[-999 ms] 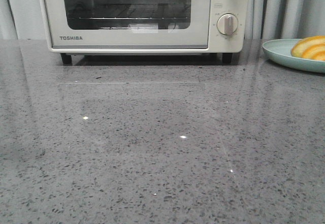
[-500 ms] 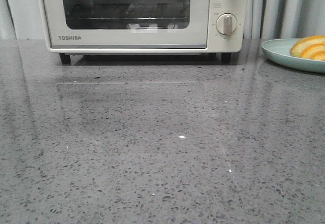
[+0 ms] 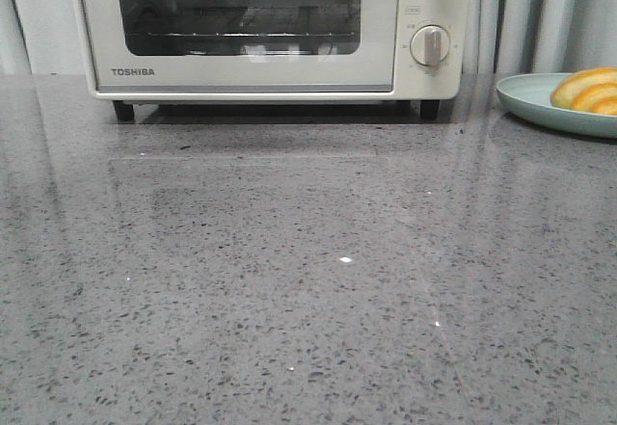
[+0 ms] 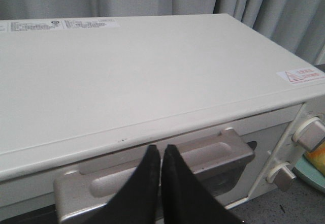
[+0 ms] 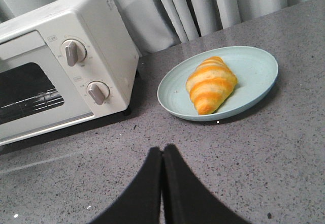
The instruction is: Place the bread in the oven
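Observation:
The cream-white Toshiba oven (image 3: 260, 30) stands at the back of the grey table, its door closed. The golden-orange striped bread (image 5: 210, 84) lies on a pale blue plate (image 5: 254, 71) to the oven's right; it also shows at the right edge of the front view (image 3: 588, 90). My left gripper (image 4: 160, 149) is shut and empty, its tips right at the oven door's grey handle (image 4: 213, 155), below the oven's front top edge. My right gripper (image 5: 162, 150) is shut and empty over the table, short of the plate. Neither gripper shows in the front view.
Two round knobs (image 5: 81, 71) sit on the oven's right side. Grey curtains (image 5: 203, 5) hang behind the table. The speckled grey tabletop (image 3: 308, 280) spreads out in front of the oven.
The oven, plate and bread stand as before.

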Available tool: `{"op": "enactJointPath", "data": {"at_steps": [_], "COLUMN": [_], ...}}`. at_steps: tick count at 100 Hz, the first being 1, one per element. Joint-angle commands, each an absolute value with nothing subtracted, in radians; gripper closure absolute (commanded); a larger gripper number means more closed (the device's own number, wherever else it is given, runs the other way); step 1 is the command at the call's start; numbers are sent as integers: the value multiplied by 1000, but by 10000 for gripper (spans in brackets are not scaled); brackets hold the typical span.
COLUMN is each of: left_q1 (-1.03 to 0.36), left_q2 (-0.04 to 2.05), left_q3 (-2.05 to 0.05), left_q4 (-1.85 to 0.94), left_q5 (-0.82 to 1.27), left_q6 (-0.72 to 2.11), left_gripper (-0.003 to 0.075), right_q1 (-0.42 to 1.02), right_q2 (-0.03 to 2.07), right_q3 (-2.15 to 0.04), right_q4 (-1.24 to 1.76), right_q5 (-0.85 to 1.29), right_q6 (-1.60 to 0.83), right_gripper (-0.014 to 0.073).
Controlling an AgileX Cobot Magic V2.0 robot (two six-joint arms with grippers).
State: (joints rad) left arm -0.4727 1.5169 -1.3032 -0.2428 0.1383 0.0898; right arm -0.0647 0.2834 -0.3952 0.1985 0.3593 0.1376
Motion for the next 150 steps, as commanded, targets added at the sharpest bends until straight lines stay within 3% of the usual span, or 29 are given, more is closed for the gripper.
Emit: {"op": "enactJointPath", "data": {"at_steps": [1,59,150], "left_q1": [-480,-434,-436], "left_q2": [1501,1540,1528], "left_q3": [-1346,-1346,-1286], "left_q4": [-249,-247,-190], "left_q5": [65,36,204], "left_q6": [90,90,100], "left_gripper": [741,741,741], "right_q1": [-63,-63,-63], "right_q2": [300,300,300], "right_q3": [-431,-431,-431], "right_q4": [194,194,194], "right_q5": [313,334,334], "right_q6": [124,124,124], "right_gripper": [641,641,641]}}
